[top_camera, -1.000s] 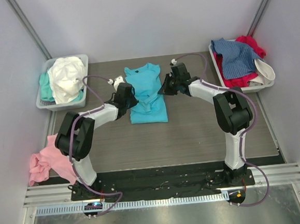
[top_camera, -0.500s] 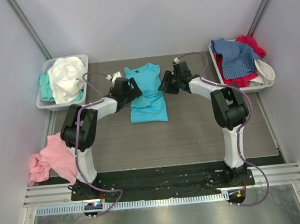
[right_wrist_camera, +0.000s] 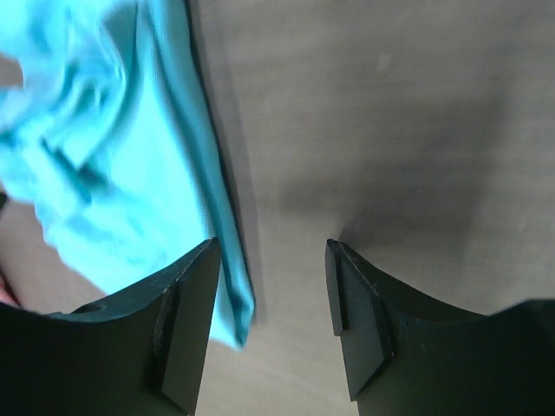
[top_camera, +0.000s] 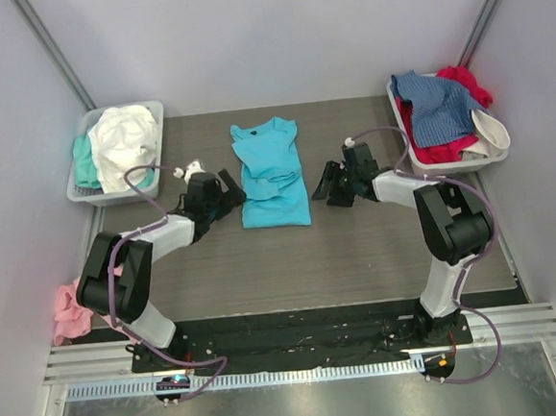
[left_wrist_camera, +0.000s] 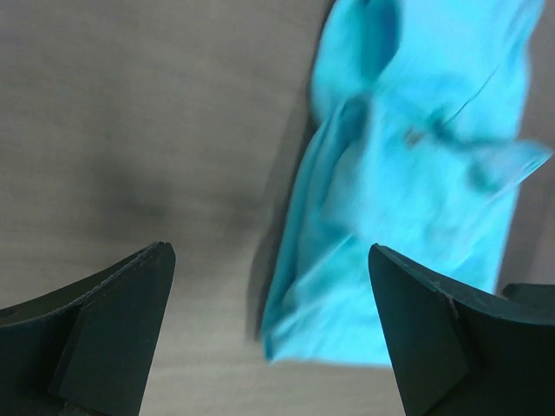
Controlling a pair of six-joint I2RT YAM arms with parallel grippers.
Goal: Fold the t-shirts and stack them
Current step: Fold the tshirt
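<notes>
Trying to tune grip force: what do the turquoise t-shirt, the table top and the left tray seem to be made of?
Turquoise t-shirt: soft matte knit cloth, perhaps cotton jersey; it creases and lies in limp folds.
Table top: matte grey-brown wood-look board, probably laminate; fine streaked grain shows.
Left tray: pale grey rigid plastic by its look, smooth, with a rounded moulded rim.

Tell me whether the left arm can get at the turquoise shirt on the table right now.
Probably yes. The left arm has its jaws open just beside the near left edge of the turquoise shirt, and only bare table lies between them and the cloth.
</notes>
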